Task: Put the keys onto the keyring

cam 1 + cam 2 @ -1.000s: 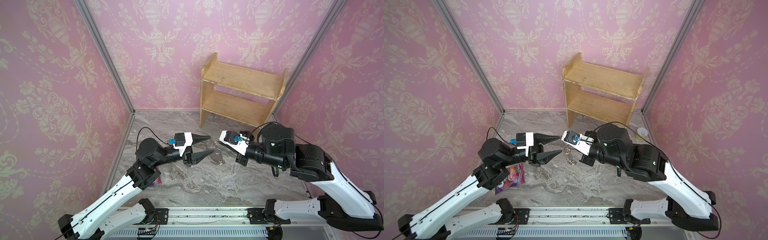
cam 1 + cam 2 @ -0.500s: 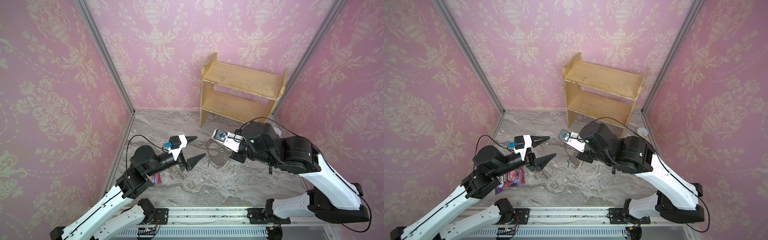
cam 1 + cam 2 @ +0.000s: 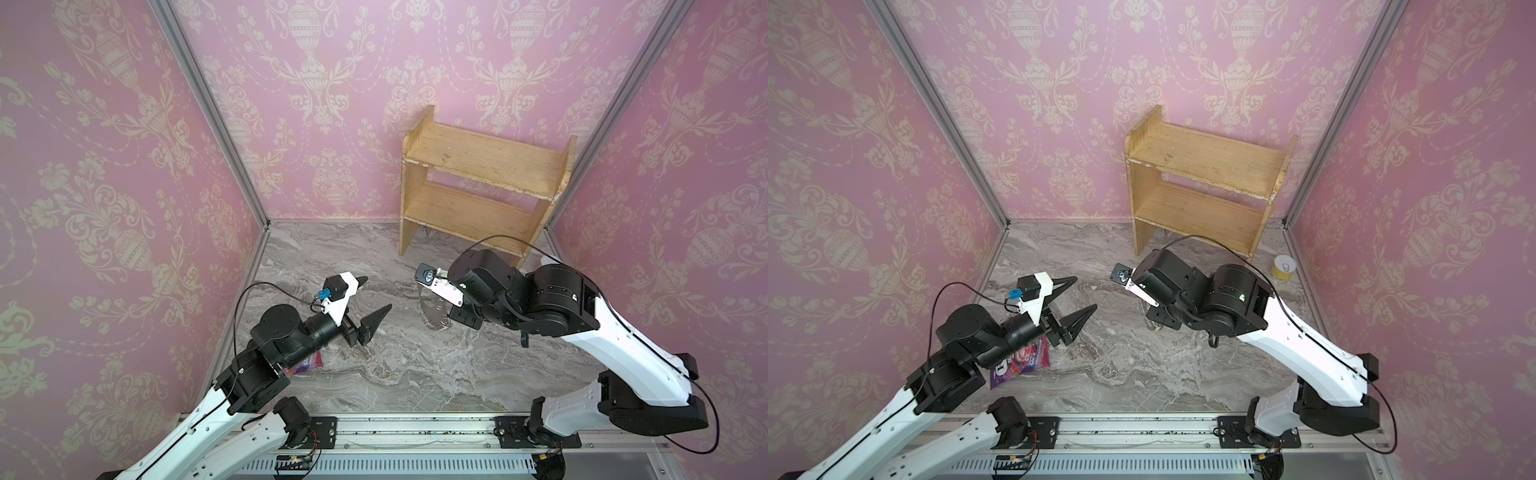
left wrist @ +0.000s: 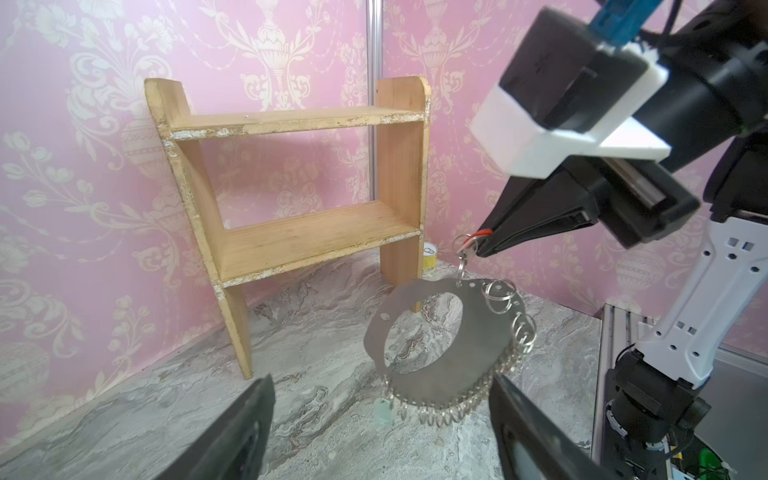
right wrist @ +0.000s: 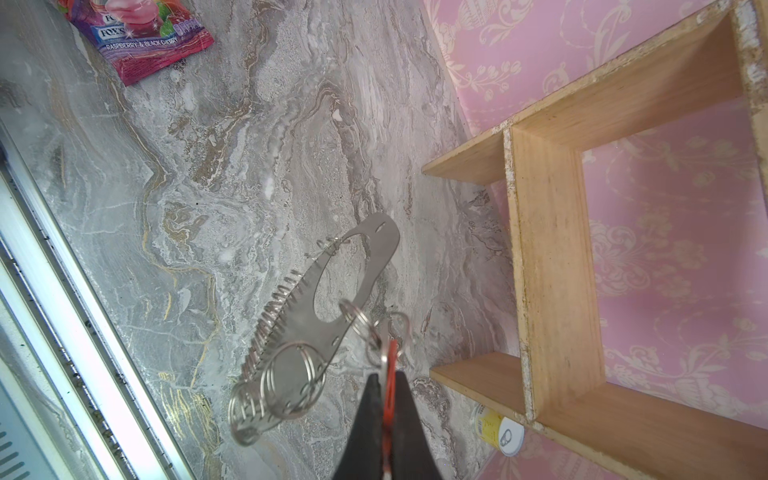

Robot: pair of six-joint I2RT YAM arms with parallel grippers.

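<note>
Nearest, well in front of the wooden shelf (image 3: pixel 478 166), a ribbed aluminium rail (image 3: pixel 415 432) edges the grey, veined marble tabletop (image 3: pixel 395 374). A glossy purple-and-pink candy packet (image 3: pixel 1021 361), printed with raspberry and black cherry, lies flat far to the shelf's front-left. Also front-left of the shelf but raised off the marble, the left gripper (image 3: pixel 376 296) hovers with its black, wedge-shaped jaws spread wide and nothing between them. Closer in, just before the shelf's lower board, the right gripper (image 5: pixel 387 376) has its tapered black jaws clenched on the keys (image 5: pixel 390 357), pinching the thin red-orange plastic tag edge-on; the metal key itself is too hidden to make out. From the tag, linked silver split rings run down to the keyring (image 4: pixel 490 332), a flat, dull grey-brown crescent plate with an oval opening, its outer edge bristling with thin wire rings packed like a coil. It hangs tilted in front of the shelf; whether its lower end touches the marble I cannot tell. The shelf is two pale, rough wood boards between round-topped side panels, their edges chipped white. A small yellow can (image 3: pixel 1284 268) with a pull-tab lid stands near its right leg, and pink damask wallpaper (image 3: pixel 332 83) rises behind.
</note>
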